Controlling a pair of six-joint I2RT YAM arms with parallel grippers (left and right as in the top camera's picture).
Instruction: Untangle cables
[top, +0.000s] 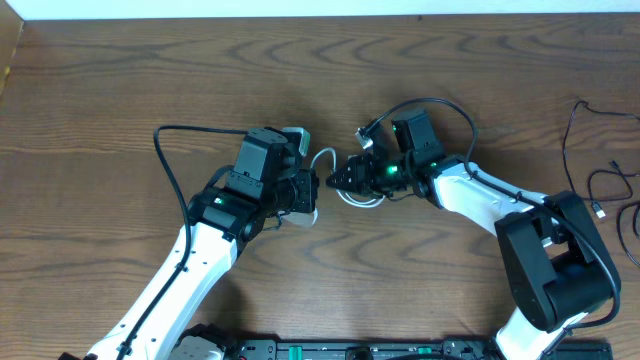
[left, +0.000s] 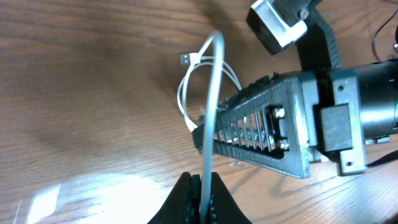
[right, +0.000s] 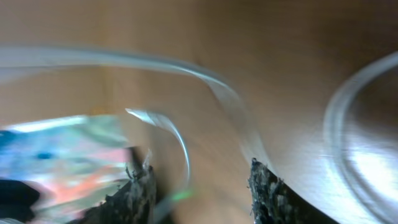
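Left gripper (left: 202, 186) pinched tight on thin white cable (left: 211, 93), cord running straight up from its black tips. Just beyond, right gripper (left: 205, 135), grey latticed fingers, jaws parted, white loops at its tips. Overhead: both arms reach in from the near edge, elbows bent, tips facing at mid brown wooden table (top: 120, 80). Thin black cable (top: 566, 140) at far right, well apart.

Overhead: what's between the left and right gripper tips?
Only the white cable. In the overhead view it loops across the short gap between the left gripper and the right gripper. The left wrist view shows the left gripper clamped on it.
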